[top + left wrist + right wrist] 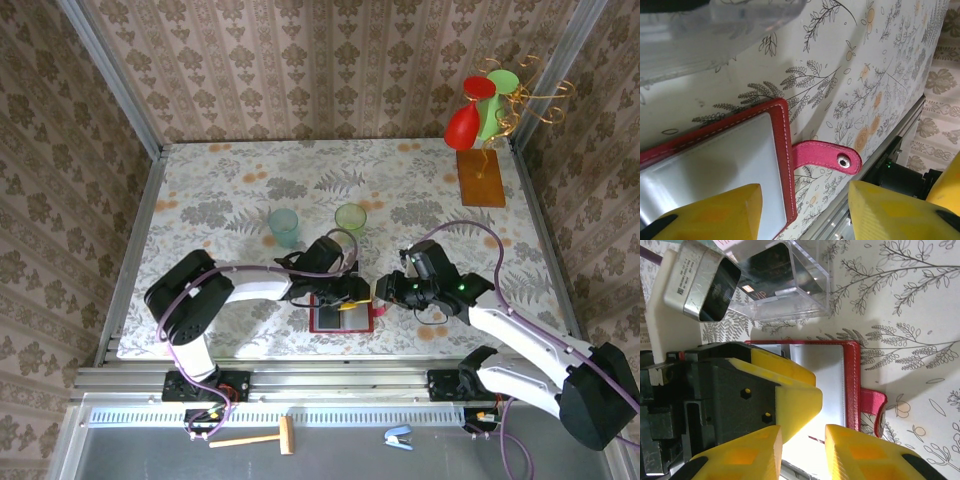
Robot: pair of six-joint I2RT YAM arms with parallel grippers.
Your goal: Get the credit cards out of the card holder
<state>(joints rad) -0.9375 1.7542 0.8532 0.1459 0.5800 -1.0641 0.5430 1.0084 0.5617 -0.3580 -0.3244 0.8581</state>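
Looking from here, where is the card holder (342,318)?

Lying open and flat at the near edge of the table (420,190), about midway between the two arm bases, with its snap tab (827,155) sticking out to the side. A clear plastic box (785,285) sits just beside it.

And the hands?

The left gripper (804,195) hangs right over the open wallet with its fingers spread and nothing between them. The right gripper (804,432) is close by, its fingers only narrowly apart over a pale patch. I can't tell if it pinches anything.

Can you see the credit cards?

There's a pale grey panel (715,160) inside the red stitched border. I can't tell whether that's a card or just the pocket's face.

How would it all handle?

I'd guess the cards are light, stiff and slick, snug in soft pockets. The holder looks light and floppy, so it could lift or slide along with a card. I'd pin one cover flat and pinch a card by whatever edge pokes out of its pocket.
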